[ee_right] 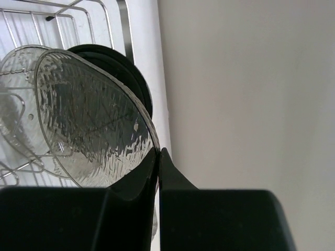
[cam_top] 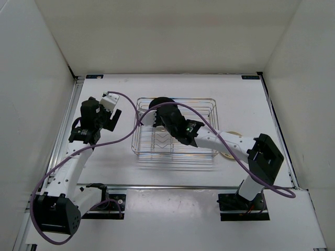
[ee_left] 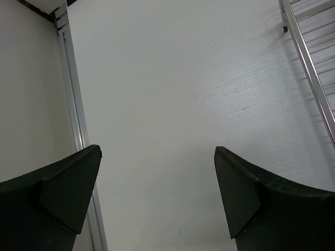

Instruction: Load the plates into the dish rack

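My right gripper [ee_right: 158,151] is shut on the rim of a clear plate [ee_right: 94,120] and holds it on edge over the dish rack [cam_top: 209,100]. Just behind it, a glossy black plate [ee_right: 133,78] stands upright in the rack [ee_right: 120,21]. The edge of another clear plate [ee_right: 15,104] shows further left. From above, the right gripper [cam_top: 158,116] is over the rack's left half, next to the black plate [cam_top: 162,102]. A cream-tan plate [cam_top: 227,155] lies on the table under the right arm. My left gripper [cam_top: 110,119] hangs open and empty over bare table, left of the rack [ee_left: 309,63].
White walls close in the table on the left, back and right. A metal rail [ee_left: 78,120] runs along the table's left edge, close to the left gripper. Purple cables [cam_top: 125,137] loop from both arms, one across the rack's left side.
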Robot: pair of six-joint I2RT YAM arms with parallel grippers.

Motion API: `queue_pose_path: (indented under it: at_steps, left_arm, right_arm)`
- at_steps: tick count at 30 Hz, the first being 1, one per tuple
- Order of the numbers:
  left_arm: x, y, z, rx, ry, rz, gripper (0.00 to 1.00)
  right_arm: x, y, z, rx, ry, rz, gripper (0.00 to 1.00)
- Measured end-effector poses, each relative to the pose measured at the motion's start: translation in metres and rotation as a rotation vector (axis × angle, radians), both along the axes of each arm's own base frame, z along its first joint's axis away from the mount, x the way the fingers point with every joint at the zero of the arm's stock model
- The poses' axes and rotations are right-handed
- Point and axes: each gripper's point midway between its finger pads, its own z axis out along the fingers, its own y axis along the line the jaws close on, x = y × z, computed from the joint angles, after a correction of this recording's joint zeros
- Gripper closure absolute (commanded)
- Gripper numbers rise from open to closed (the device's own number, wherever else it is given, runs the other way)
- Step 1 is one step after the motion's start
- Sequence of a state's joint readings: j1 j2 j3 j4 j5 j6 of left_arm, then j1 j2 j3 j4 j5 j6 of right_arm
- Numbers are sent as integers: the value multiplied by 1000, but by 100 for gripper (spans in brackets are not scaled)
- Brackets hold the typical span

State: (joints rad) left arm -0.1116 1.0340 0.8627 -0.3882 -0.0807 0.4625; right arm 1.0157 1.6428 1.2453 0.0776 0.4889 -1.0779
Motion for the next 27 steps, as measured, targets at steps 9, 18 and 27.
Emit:
queue_pose_path:
  at_steps: [9, 18, 27]
  left_arm:
    - [-1, -1, 2, -4, -5, -7, 0]
    - [-1, -2, 3, -6, -10, -10, 0]
    - [-3, -2, 7, -8, -26, -10, 0]
  right_arm:
    - [-19, -3, -28, -18, 130, -14, 100]
    - [-35, -7, -46, -23, 263, -21, 100]
    - [-35, -7, -33, 30, 350, -32, 100]
